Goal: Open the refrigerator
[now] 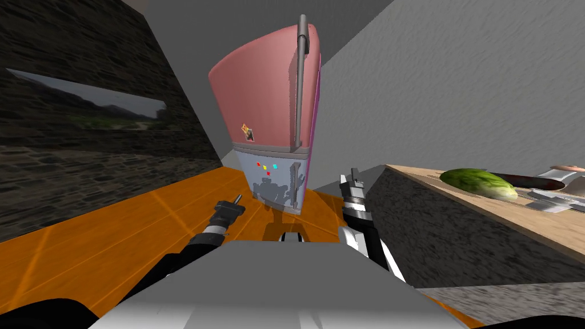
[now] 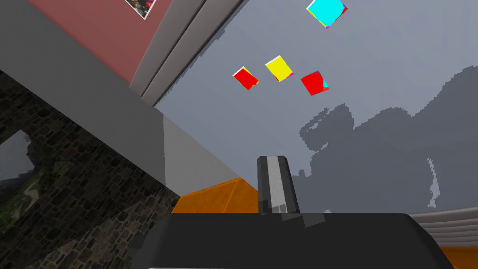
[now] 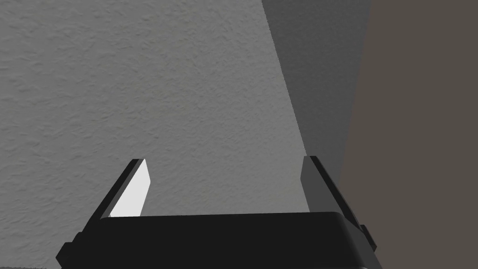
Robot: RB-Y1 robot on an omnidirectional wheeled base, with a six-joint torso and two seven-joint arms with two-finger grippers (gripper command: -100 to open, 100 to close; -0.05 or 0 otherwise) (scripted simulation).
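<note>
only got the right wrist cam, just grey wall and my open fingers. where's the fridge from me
observer: The refrigerator stands straight ahead in the head view, left of the right gripper.
operator: any handle to grab
observer: A long grey handle runs up the right edge of its pink upper door.
operator: what's the left hand doing
observer: The left gripper is shut, pointing at the grey lower door near some coloured magnets.
</note>
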